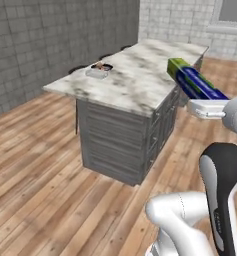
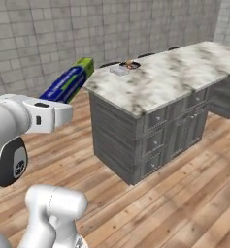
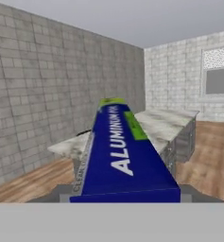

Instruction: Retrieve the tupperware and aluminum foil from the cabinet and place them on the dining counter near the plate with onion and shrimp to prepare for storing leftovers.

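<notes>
The jaws hold the foil (image 3: 125,156) by its near end, box level in the air, pointing toward the tabletop (image 1: 140,75). At 10 o'clock on it sit the tupperware (image 1: 97,72) and plate (image 1: 103,66)

The arm is glossy white with smooth, rounded, tube-like links that swell into bulbous joints. A dark grey to black oval cover with a lighter grey rim sits over one joint; in the right base view it carries a small pale round marking. The hand (image 2: 41,116) is a flat white block with a small dark spot on its side.
</notes>
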You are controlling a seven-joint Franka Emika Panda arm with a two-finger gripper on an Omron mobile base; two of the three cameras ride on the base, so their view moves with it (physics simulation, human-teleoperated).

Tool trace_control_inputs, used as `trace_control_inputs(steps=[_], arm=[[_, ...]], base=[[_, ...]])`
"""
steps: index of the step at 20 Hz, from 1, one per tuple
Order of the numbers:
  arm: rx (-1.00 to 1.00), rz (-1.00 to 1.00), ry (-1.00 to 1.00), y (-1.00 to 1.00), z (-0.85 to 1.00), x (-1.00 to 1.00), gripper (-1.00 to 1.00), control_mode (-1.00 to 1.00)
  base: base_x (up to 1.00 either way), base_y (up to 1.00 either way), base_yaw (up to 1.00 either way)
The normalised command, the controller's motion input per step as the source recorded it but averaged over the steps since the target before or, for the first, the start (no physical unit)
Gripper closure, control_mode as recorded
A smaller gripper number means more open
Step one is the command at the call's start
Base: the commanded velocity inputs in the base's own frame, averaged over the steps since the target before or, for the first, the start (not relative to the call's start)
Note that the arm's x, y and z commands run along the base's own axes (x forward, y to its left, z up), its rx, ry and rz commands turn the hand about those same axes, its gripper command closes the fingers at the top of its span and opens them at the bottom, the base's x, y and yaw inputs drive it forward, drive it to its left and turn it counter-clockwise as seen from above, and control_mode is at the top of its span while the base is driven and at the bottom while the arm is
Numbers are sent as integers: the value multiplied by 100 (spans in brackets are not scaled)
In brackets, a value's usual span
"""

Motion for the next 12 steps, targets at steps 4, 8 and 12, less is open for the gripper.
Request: trace_control_inputs(steps=[4, 8, 12], arm=[[0, 0, 0, 0, 0, 0, 100, 100], [0, 0, 0, 0, 0, 0, 100, 100], [0, 0, 0, 0, 0, 0, 100, 100]], base=[[100, 78, 16], [100, 73, 2], [100, 92, -1]])
